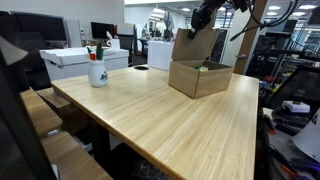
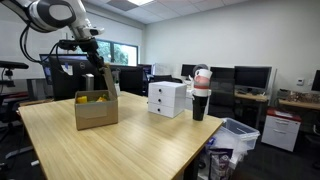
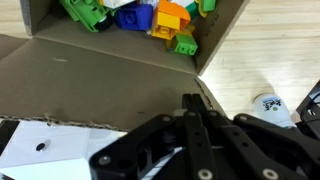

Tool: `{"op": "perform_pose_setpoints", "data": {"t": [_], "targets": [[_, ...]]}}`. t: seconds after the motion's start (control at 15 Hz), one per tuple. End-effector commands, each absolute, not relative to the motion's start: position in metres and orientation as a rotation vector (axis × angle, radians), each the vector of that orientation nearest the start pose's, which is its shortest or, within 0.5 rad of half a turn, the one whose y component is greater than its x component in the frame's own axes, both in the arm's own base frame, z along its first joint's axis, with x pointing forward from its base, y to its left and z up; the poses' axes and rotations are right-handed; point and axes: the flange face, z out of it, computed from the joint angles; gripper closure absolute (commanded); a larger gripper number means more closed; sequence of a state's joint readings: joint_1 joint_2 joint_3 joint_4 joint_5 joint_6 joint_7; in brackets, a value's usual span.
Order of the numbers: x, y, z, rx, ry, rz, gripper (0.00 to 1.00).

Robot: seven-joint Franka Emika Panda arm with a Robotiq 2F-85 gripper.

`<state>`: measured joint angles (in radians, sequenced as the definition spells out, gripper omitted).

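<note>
- Bench (image 1: 170, 125): its front edge is closest to the lens in both exterior views. Light wood, and it carries everything.
- Box (image 1: 200, 78): cardboard, sits toward the far end of the bench, top open. In an exterior view (image 2: 95, 112) it stands well apart from the drawers (image 2: 167, 98).
- Flap (image 1: 195, 45): stands upright off the box's back edge. It spans the middle left of the wrist view (image 3: 100, 80).
- Claw (image 1: 206, 14): hangs above the box, by the flap's top edge. In the wrist view (image 3: 190, 100) the fingers look pressed together with nothing seen between them.
- Mug (image 1: 97, 72): white, out near a bench corner, far from the claw.
- Toys (image 3: 150, 15): green, blue, orange and yellow pieces lying inside the box.
- Progress, judged: the toys are already in the box and nothing loose shows on the bench beside it. Claw looks empty. The box is not yet closed, flap up.
- Views: only the wrist view shows the toys' colours and pile. Both exterior views show just a bit of green or yellow at the rim (image 2: 92, 98).
- Exterior views give the claw's height over the box and the bench layout, which the wrist view lacks.
</note>
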<state>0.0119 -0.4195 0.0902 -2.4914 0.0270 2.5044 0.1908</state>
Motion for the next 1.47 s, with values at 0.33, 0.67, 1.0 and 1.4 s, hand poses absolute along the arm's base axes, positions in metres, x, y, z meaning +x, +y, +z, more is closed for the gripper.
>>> {"op": "perform_pose_setpoints", "data": {"t": [0.33,0.67,1.0,1.4], "targets": [[0.464,0.036,0.489,-3.04,0.184,-0.657,0.96],[0.469,0.035,0.484,-3.035,0.184,-0.649,0.96],[0.482,0.032,0.477,-3.029,0.181,-0.616,0.96],[0.505,0.026,0.467,-3.025,0.176,-0.586,0.96]]}}
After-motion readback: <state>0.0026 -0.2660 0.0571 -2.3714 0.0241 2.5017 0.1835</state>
